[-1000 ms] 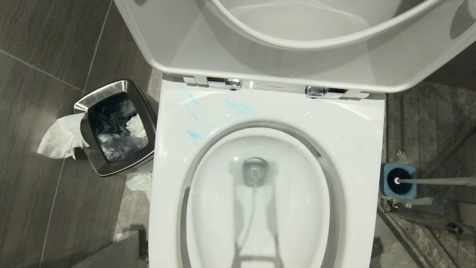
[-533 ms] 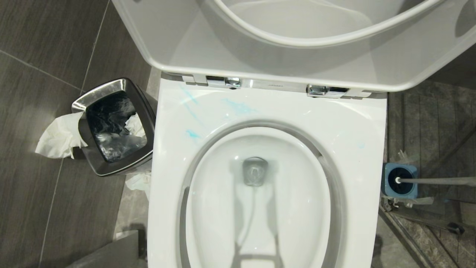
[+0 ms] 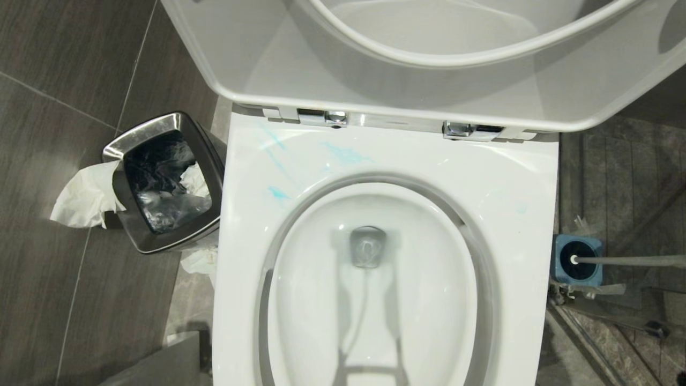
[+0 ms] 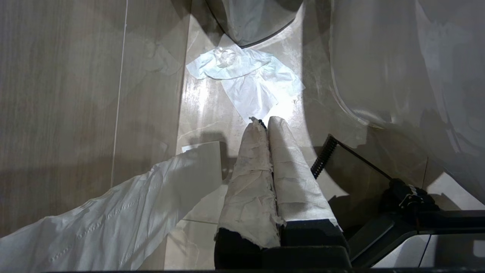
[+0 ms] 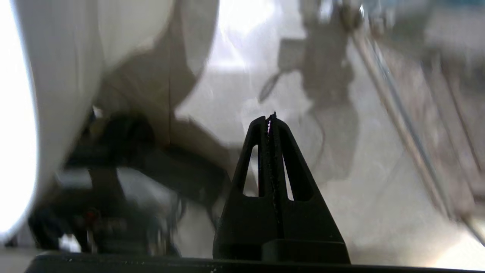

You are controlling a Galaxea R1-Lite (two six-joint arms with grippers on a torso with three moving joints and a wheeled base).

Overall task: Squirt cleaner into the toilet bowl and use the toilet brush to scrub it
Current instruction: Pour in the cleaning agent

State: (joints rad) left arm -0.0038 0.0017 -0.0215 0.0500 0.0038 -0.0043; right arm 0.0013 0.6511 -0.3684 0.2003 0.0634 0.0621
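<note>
Head view has neither arm in it, only the toilet bowl [image 3: 514, 177] w/ seat and lid up: white, glossy, squarish rim, oval basin, 2 chrome hinges at the back. Cleaner [image 3: 343, 154] shows as pale turquoise smears on the rim's back-left, approx 4 patches, plus a faint one on the right side. 1 toilet brush [image 3: 627, 261]: its slim handle sticks out of 1 blue-grey square holder [image 3: 563, 245] on the floor just right of the bowl. 1 steel waste bin [image 3: 161, 182] sits left of the bowl, w/ white paper [image 3: 80, 198] hanging off its side.

Left wrist view alone shows the left gripper [image 4: 263, 123] low over the floor, fingers [image 4: 250, 178] wrapped in white paper and pressed together, holding nothing; 1 crumpled tissue [image 4: 246, 77] lies ahead, 1 long paper strip [image 4: 113, 216] beside it.

Right wrist view alone, blurred, shows the right gripper [image 5: 269, 118]: black fingers closed tip to tip, empty, beside the bowl's white outer wall [image 5: 57, 57].
</note>
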